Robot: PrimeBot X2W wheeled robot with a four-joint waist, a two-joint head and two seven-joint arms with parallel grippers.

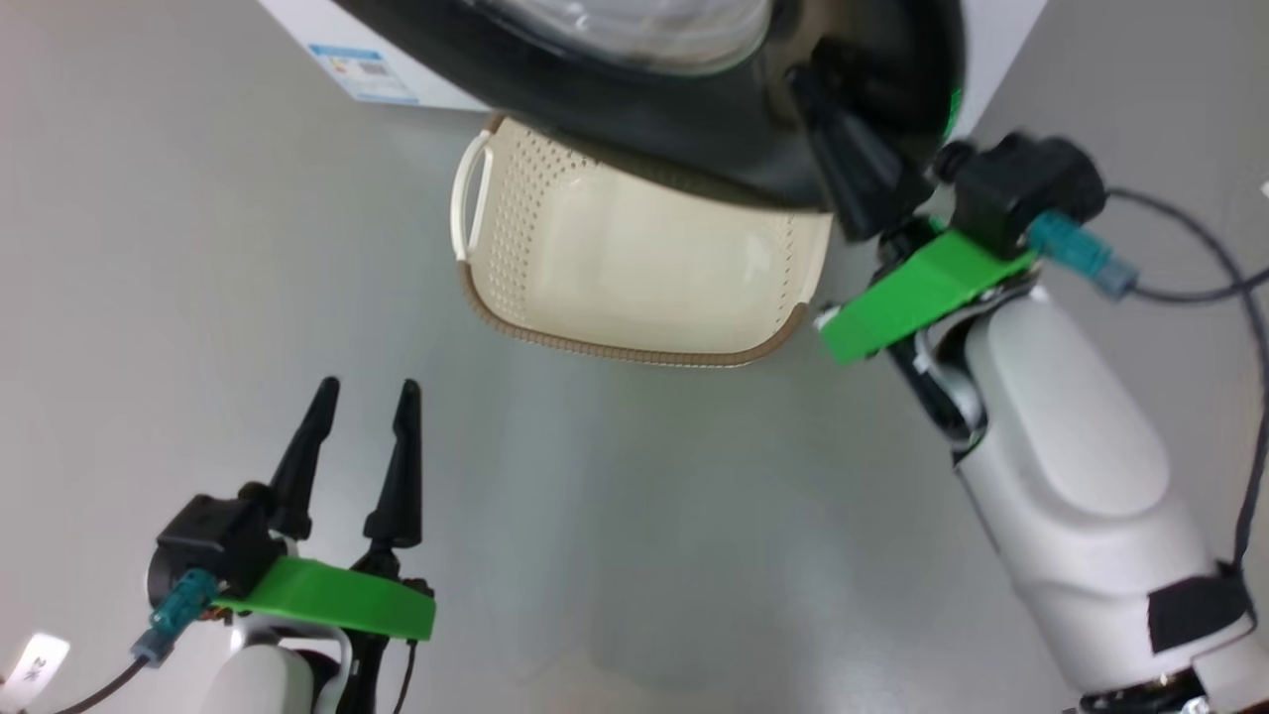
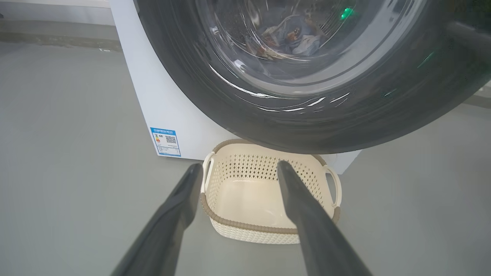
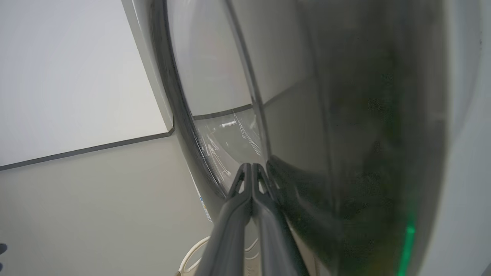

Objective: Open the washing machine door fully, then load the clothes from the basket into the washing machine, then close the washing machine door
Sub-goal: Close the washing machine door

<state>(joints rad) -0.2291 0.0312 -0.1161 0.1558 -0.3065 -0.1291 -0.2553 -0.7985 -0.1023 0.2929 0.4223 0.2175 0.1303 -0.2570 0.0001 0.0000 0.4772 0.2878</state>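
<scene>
Below washing machine door (image 2: pixel 307 130): one basket (image 2: pixel 245 199); behind its glass, one clothes bundle (image 2: pixel 291 38); left hand (image 2: pixel 238 165) spread, right hand (image 3: pixel 252 165) pinched closed.

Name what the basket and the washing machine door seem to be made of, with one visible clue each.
The basket looks like moulded plastic, cream: punched holes in its walls, a brown woven-look rim. The washing machine door looks like glossy dark plastic around a clear bowl, probably glass: sharp white highlights streak it.
</scene>
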